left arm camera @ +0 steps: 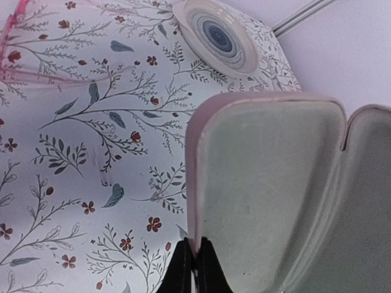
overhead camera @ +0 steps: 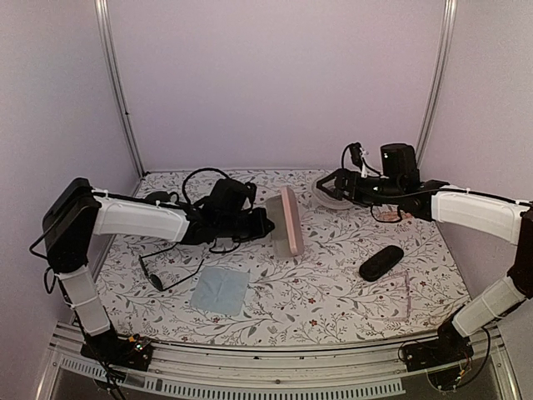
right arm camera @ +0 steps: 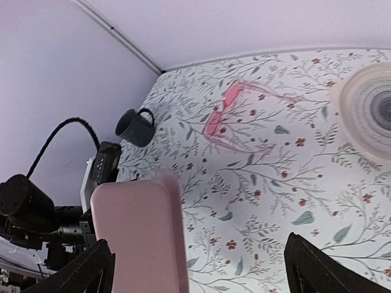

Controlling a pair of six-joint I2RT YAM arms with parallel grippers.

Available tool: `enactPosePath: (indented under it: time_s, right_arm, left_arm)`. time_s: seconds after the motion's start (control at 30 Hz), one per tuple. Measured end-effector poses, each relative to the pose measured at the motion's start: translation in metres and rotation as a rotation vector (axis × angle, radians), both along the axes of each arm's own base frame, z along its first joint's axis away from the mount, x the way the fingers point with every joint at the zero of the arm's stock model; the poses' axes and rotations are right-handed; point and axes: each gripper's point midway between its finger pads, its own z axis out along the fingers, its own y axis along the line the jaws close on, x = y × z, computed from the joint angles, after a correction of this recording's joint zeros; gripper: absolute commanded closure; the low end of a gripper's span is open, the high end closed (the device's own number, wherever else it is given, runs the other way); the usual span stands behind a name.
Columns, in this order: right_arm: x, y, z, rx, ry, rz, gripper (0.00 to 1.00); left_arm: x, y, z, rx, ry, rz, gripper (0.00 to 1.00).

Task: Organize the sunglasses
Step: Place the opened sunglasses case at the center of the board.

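The left hand (left arm camera: 194, 264) is clamping the rim of the pink case (left arm camera: 269, 183), propping it open, while the right hand (overhead camera: 331, 185), gaping empty, is facing a reach across the desk (overhead camera: 333, 292) to the sunglasses (overhead camera: 158, 279) lying front-left.

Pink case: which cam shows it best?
Left wrist. The pink case fills the lower right of the frame, open, pale lining showing, its rim pinched by the left end effector. Top external shows it small and upright over the table. Right wrist shows only the blurred pink outer shell, low left.
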Motion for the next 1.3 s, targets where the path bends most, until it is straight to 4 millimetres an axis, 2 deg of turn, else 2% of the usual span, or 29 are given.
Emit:
enactPosePath:
  time_s: [0.07,0.17,0.33,0.47,0.7,0.87,1.2,1.3]
  right_arm:
    - [0.017,-0.028,0.001,-0.016,-0.013,-0.07,0.01]
    - [0.035,-0.057,0.001,-0.041,-0.04,-0.14,0.01]
    - [0.044,-0.088,-0.018,-0.099,-0.041,-0.197,0.01]
    - [0.045,-0.107,-0.036,-0.116,-0.006,-0.23,0.01]
    - [0.047,-0.112,-0.039,-0.119,0.001,-0.242,0.01]
    - [0.047,-0.112,-0.039,-0.12,0.001,-0.242,0.01]
    - [0.048,-0.113,-0.042,-0.135,-0.005,-0.242,0.01]
    - [0.049,-0.113,-0.047,-0.143,0.005,-0.242,0.01]
  left_arm:
    - [0.001,-0.001,-0.013,0.01,0.046,0.02,1.0]
    - [0.004,-0.004,-0.03,0.02,0.106,0.045,1.0]
    - [0.016,-0.02,-0.065,0.034,0.208,0.088,1.0]
    - [0.017,-0.019,-0.095,0.054,0.297,0.14,1.0]
    - [0.018,-0.011,-0.105,0.026,0.39,0.237,1.0]
    - [0.023,-0.005,-0.108,0.027,0.432,0.28,0.87]
    - [0.03,0.0,-0.11,0.022,0.448,0.305,0.82]
    - [0.031,-0.001,-0.109,0.016,0.443,0.301,0.72]
